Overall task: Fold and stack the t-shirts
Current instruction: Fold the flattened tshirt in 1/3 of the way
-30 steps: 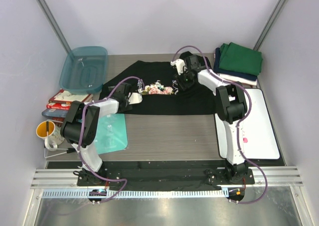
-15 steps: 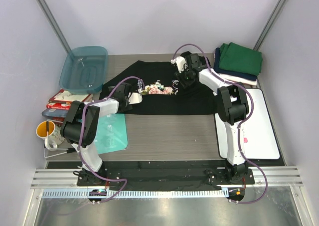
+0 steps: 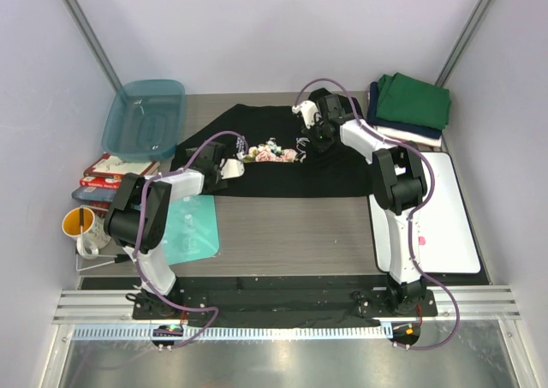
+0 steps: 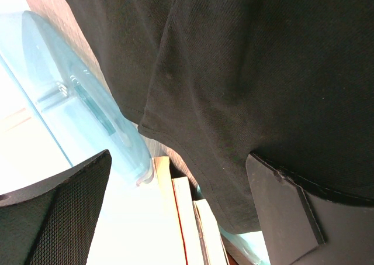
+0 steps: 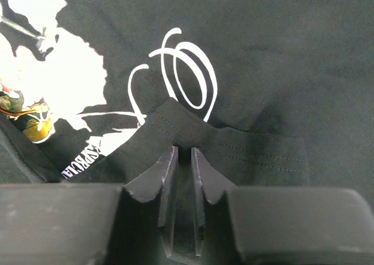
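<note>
- While three tees already sit folded in a pile at the far right corner, the green tee [image 3: 415, 99] on top of a navy tee [image 3: 375, 97] and a pale tee [image 3: 411, 136], the job looks only partly done.
- One black t-shirt [image 3: 282, 172] lies part-folded across the middle of the table [image 3: 282, 225], floral print [image 3: 272, 154] facing up.
- Over it, the right gripper [image 5: 183, 151] is almost pressed together, pinching a raised ridge of the stitched hem [image 5: 245, 151] just below the white script [image 5: 181, 72].
- At the shirt's left side, the left gripper [image 3: 231, 167] is spread wide and grips nothing.
- By my reckoning the folding has barely begun; folding and stacking this shirt remain.
</note>
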You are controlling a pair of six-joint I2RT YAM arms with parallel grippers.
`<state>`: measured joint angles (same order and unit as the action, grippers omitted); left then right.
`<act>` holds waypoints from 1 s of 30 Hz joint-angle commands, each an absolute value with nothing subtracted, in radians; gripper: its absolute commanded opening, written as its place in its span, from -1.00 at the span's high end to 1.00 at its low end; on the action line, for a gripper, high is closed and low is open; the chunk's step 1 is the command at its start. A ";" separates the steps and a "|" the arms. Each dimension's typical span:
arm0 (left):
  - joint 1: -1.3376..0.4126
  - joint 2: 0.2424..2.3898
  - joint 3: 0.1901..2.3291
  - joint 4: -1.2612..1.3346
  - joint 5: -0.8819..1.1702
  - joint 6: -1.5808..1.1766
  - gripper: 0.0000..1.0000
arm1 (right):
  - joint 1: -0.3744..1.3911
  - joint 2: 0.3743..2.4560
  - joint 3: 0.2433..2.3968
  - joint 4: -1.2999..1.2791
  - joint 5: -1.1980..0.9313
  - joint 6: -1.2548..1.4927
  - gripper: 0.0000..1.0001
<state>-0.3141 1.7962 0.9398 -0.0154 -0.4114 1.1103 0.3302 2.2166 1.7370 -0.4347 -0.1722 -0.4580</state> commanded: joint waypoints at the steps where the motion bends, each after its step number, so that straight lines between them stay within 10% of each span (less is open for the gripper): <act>1: -0.310 1.873 0.890 -0.129 -0.270 1.048 -0.99 | 0.337 2.189 1.744 -0.410 -0.163 -0.465 0.64; 6: -0.311 1.873 0.890 -0.127 -0.270 1.046 -1.00 | 0.342 2.189 1.747 -0.411 -0.158 -0.469 0.98; 30: -0.327 1.853 0.887 -0.152 -0.287 1.039 -0.99 | 0.359 2.246 1.881 -0.325 -0.235 -0.288 0.98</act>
<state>-0.3164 1.7958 0.9398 -0.0162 -0.4129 1.1069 0.3424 2.2284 1.8301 -0.3855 -0.2127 -0.3447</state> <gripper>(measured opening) 0.995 0.020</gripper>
